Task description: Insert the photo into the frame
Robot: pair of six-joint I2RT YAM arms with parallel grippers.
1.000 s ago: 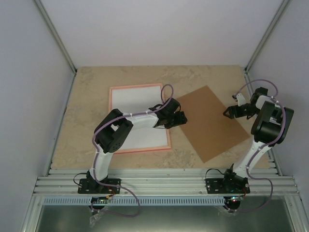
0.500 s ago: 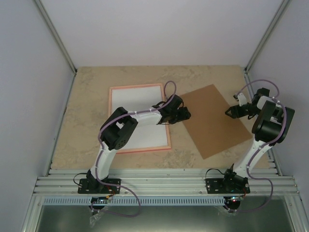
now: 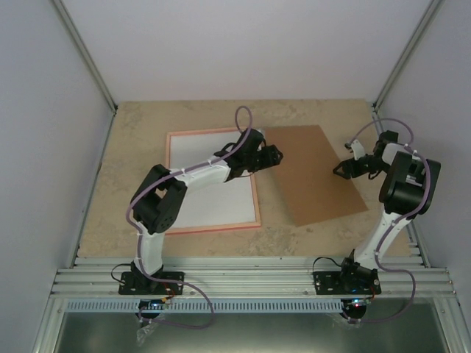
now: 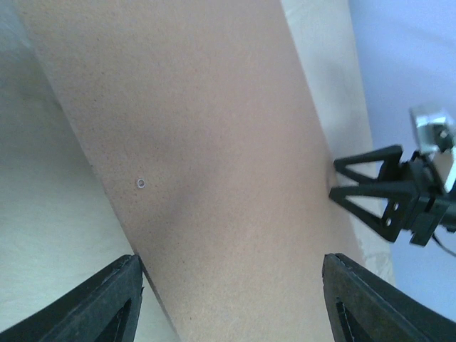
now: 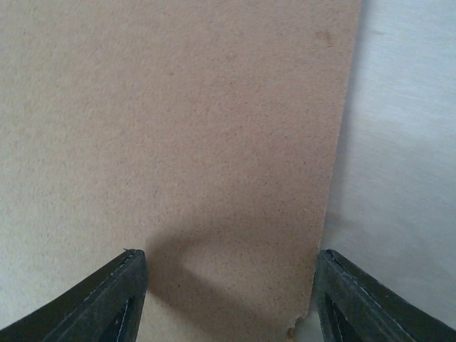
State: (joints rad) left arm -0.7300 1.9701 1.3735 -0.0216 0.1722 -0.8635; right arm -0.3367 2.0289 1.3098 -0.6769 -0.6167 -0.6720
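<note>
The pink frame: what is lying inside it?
A plain white sheet fills the frame. Anything beneath that sheet is hidden, and the left arm reaches across, covering part of it.

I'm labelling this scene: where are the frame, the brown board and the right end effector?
frame (image 3: 221, 226), top view, near pink rim.
brown board (image 3: 316, 173), top view, its middle.
right end effector (image 4: 333, 178), left wrist view, midway between its fingertips.
</note>
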